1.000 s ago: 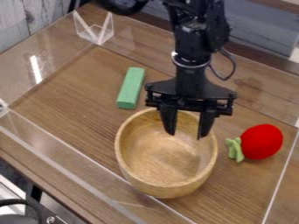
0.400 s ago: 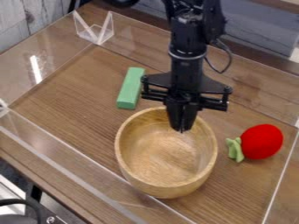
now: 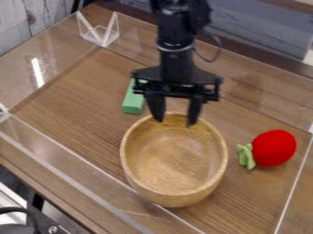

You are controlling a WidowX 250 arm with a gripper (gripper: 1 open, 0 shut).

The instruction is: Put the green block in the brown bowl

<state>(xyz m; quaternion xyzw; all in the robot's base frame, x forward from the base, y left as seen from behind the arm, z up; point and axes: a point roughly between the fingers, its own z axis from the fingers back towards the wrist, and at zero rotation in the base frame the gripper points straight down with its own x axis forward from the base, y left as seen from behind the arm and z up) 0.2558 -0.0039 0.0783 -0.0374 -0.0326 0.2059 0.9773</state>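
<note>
A: Where's the flat, matte light-green rectangular block (image 3: 131, 95)?
B: On the desk (image 3: 73, 82), just beyond the round light-brown wooden bowl (image 3: 175, 163)'s far rim, beside the gripper (image 3: 178, 113), whose jaws are parted, empty

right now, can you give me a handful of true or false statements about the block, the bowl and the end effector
1. The green block lies inside the brown bowl. False: it lies on the table behind the bowl, outside it.
2. The end effector holds nothing. True: its fingers stand apart with nothing between them.
3. The red toy fruit sits to the right of the bowl. True.
4. The bowl already holds an object. False: its inside is bare wood.
5. The end effector points down over the bowl's far rim. True.
6. The green block stands upright on one end. False: it lies flat.
</note>
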